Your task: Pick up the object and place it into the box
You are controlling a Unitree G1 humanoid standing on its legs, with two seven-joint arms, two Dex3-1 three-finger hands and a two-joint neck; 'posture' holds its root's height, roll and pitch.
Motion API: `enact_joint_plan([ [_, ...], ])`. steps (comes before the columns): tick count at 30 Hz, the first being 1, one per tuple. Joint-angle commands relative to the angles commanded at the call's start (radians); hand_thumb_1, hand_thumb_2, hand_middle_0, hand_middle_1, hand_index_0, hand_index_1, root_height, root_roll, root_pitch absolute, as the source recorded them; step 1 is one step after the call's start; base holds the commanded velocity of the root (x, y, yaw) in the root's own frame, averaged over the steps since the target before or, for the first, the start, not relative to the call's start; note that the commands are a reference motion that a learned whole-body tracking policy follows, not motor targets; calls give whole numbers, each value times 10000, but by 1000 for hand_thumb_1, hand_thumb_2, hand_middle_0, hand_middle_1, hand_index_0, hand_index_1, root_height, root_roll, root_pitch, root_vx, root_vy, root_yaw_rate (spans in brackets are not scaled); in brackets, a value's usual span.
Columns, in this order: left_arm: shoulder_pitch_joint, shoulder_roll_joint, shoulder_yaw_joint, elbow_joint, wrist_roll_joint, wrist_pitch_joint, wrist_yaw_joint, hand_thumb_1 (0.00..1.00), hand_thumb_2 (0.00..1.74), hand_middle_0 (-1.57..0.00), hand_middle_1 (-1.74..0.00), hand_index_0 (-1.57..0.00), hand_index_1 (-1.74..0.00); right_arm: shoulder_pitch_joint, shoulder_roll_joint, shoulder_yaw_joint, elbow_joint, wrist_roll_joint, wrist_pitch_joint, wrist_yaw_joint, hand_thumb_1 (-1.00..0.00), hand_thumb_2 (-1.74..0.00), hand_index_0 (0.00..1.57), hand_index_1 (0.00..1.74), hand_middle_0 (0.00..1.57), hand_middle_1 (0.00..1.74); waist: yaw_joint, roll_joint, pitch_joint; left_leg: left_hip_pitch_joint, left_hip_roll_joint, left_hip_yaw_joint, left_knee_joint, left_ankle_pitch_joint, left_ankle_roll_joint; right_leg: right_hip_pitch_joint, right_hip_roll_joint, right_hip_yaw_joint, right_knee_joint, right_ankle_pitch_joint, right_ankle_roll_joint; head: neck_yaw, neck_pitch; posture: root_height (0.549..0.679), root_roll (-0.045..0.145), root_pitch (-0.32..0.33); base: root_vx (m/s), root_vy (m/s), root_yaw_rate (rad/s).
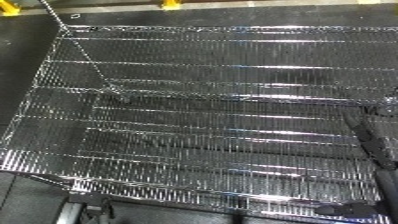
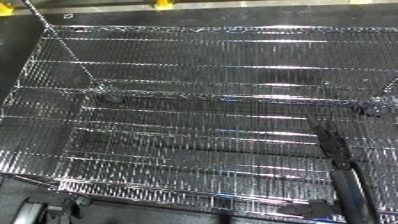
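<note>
Dark floor beneath, wire mesh bin [image 1: 204, 100] filling view, yellow floor markers [image 1: 169, 5] beyond

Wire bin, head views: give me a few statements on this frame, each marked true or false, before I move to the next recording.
1. The wire bin fills most of both views. True.
2. A robot hand is holding an object above the bin. False: the hand shows at the right in both views, but it is empty.
3. The bin is made of solid blue plastic. False: it is shiny metal wire mesh, and the dark floor shows through it.
4. Yellow pieces show at the top edge, beyond the bin. True.
5. The robot's black gripper shows at the right, above the mesh. True.
</note>
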State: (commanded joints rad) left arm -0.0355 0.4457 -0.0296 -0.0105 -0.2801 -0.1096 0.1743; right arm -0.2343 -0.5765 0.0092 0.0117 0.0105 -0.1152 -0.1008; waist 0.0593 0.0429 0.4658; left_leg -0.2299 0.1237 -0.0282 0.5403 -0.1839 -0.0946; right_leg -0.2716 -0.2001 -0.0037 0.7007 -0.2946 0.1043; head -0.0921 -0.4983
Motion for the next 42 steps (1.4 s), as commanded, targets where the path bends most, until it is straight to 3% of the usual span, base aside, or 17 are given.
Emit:
enact_joint_plan([
  [8,116,-49,69,-35,87,47,-15,1000,1740,-1570,-1740,-1570,-1740,81,-13,68,-31,-214,13,34,0,0,0,0,0,0,35,-55,-1,15,7,-14,-58,-26,8,31,-13,-13,-85,-7,29,312,-213,647,57,-71,13,11,12],
  [19,20,-38,12,-31,162,62,-31,1000,1740,-1570,-1740,-1570,-1740,111,-180,77,-105,-366,-6,59,0,0,0,0,0,0,27,-102,-17,51,19,-6,-56,-75,18,13,-28,-15,-68,-36,69,626,-933,646,57,-69,17,3,-4],
  [30,-7,-39,-89,12,109,65,-42,1000,1740,-1570,-1740,-1570,-1740,-80,-452,168,-149,-661,75,75,0,0,0,0,0,0,30,-83,-3,58,25,2,10,-116,19,-42,-25,27,45,-100,70,1089,-1318,645,56,-69,16,-2,-4],
  [38,-152,4,-268,98,95,18,-127,1000,1740,-1570,-1740,-1570,-1740,-510,-648,656,95,-932,150,268,0,0,0,0,0,0,90,-82,62,-28,43,-9,61,-101,16,-90,-17,19,46,-82,71,1634,-1801,644,55,-69,-1,-4,10],
  [42,-238,70,-324,194,60,-31,-140,1000,1740,-1570,-1740,-1570,-1740,-973,-999,1108,447,-1365,243,481,0,0,0,0,0,0,139,-102,105,-48,41,-16,70,-95,21,-119,-11,28,56,-53,74,2220,-2073,644,55,-70,-3,-7,6],
])
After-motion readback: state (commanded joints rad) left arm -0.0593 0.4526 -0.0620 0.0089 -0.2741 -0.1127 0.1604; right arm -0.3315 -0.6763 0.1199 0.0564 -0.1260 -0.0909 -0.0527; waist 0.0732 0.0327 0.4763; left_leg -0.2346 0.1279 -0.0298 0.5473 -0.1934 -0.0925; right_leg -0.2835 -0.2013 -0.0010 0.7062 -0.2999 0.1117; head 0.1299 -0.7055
